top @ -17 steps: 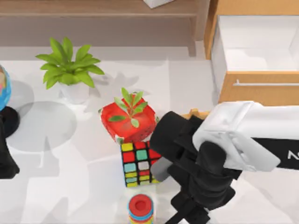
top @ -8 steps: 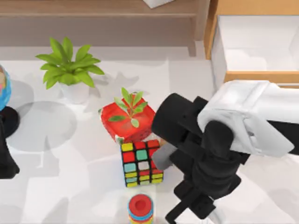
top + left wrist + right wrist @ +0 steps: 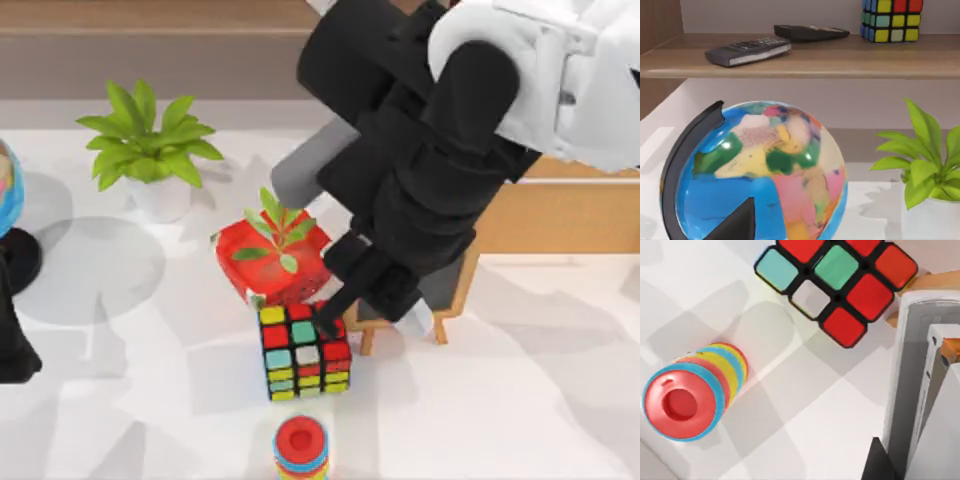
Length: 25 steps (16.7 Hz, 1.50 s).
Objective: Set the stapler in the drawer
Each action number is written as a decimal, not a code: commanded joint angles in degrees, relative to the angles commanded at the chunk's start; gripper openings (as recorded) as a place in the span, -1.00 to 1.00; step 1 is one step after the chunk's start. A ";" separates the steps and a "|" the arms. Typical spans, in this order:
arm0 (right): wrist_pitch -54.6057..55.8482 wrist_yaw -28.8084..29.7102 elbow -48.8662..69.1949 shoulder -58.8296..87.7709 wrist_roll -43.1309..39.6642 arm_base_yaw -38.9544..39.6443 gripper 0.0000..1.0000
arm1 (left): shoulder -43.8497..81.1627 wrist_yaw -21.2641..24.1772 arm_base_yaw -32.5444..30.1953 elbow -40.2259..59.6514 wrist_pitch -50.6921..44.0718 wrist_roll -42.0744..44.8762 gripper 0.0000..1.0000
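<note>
Top view: the right gripper (image 3: pixel 375 300) is seen raised above the table, just to the right of and behind the colourful cube (image 3: pixel 303 352). The bulk of the right arm is stretched over the drawer (image 3: pixel 540 215), which lies well to the right of and behind the cube. Only the tan front and part of the silver handle (image 3: pixel 590 181) are left uncovered, so the drawer's inside cannot be checked.

In the right wrist view the stapler (image 3: pixel 917 365) is seen close against the gripper, clear of the table, with the cube and the red ring stack (image 3: pixel 690 395) below it. The gripper is judged to be clamped on the stapler, whose long axis appears to run along the fingers.

The coming move is judged to turn on one relation: the stapler is already in the right gripper, and the drawer lies farther right and back from the cube than the gripper does, so a carry that way is called for.

The left arm (image 3: pixel 10 330) is parked far to the left of the cube, beside the globe (image 3: pixel 760 170); its gripper's state cannot be told.
</note>
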 joint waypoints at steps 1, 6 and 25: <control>-1.21 0.26 4.12 1.90 -1.48 -1.74 -1.00 | 0.00 0.00 0.00 0.00 0.00 0.00 1.00; -6.63 3.12 24.31 14.93 -6.18 -15.82 -1.00 | 0.00 0.00 0.00 0.00 0.00 0.00 1.00; -18.20 0.73 46.55 43.20 8.27 -40.41 -1.00 | 0.00 0.00 0.00 0.00 0.00 0.00 1.00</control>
